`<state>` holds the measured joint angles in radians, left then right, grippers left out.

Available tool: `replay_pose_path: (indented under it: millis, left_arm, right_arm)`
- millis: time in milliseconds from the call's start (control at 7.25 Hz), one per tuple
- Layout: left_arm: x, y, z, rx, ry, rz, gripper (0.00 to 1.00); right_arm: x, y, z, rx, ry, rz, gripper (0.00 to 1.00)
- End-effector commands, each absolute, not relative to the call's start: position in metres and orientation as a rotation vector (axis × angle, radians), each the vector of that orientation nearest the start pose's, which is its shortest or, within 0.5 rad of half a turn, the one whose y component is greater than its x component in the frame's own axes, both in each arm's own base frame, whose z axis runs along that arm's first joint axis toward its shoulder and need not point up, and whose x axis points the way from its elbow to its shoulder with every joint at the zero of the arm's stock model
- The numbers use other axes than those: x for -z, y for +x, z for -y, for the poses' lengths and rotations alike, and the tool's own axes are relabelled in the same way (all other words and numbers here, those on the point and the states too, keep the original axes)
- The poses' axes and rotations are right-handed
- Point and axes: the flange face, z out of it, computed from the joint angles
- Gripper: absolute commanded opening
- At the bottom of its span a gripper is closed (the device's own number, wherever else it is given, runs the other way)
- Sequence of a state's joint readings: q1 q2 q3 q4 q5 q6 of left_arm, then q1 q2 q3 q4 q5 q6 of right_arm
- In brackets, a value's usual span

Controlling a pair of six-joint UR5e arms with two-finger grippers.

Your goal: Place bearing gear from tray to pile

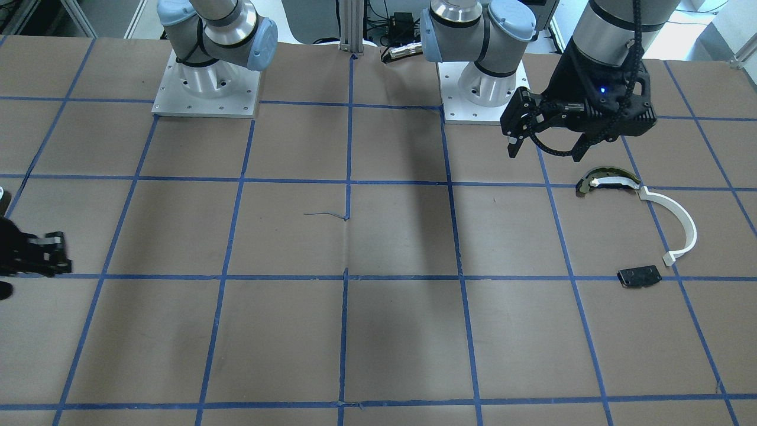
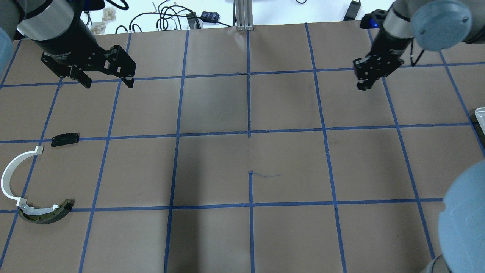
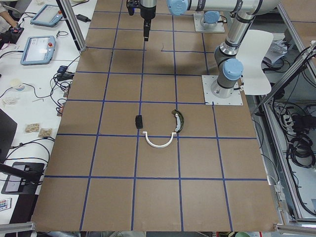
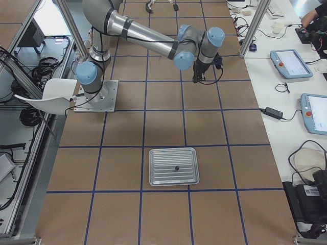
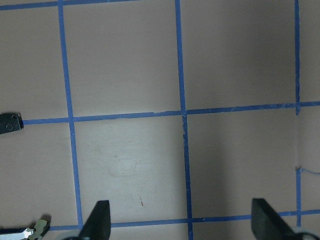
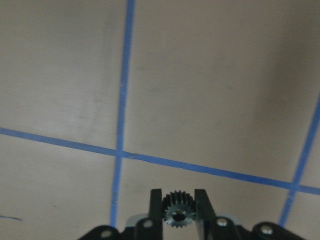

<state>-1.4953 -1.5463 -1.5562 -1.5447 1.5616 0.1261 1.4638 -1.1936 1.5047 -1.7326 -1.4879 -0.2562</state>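
Note:
In the right wrist view a small dark toothed bearing gear (image 6: pixel 176 210) sits clamped between the two fingers of my right gripper (image 6: pixel 176 200), above bare table. That gripper (image 2: pixel 362 84) hangs over the far right squares, away from the tray (image 4: pixel 173 181). The pile lies on the left side: a white curved arc (image 2: pixel 9 172), an olive-edged curved piece (image 2: pixel 47 216) and a black plate (image 2: pixel 65 139). My left gripper (image 2: pixel 109 84) is open and empty, beyond the pile.
The metal tray (image 2: pixel 480 113) shows only as a sliver at the overhead view's right edge; a small dark part (image 4: pixel 177 168) lies in it. Blue tape lines grid the brown table. Arm bases (image 1: pixel 207 89) stand at the robot's side. Cables and tablets (image 3: pixel 37 49) line the operators' edge.

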Motion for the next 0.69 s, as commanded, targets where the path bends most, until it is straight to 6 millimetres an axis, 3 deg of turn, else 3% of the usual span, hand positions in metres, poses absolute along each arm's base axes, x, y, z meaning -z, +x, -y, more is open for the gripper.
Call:
replay_pose_path:
  millis: [0, 276, 552]
  left_arm:
    - [-0.509, -0.096, 0.496, 0.102, 0.082, -3.141, 1.0]
    - [-0.51, -0.097, 0.496, 0.105, 0.085, -3.141, 1.0]
    - [-0.51, -0.097, 0.496, 0.105, 0.087, -3.141, 1.0]
  right_arm:
    - [-0.294, 0.222, 0.583, -0.218, -0.144, -3.042, 0.0]
    - [-0.247, 0.303, 0.531, -0.234, -0.182, -3.022, 0.0]
    - [-0.202, 0.337, 0.505, -0.176, -0.168, -3.025, 0.0]
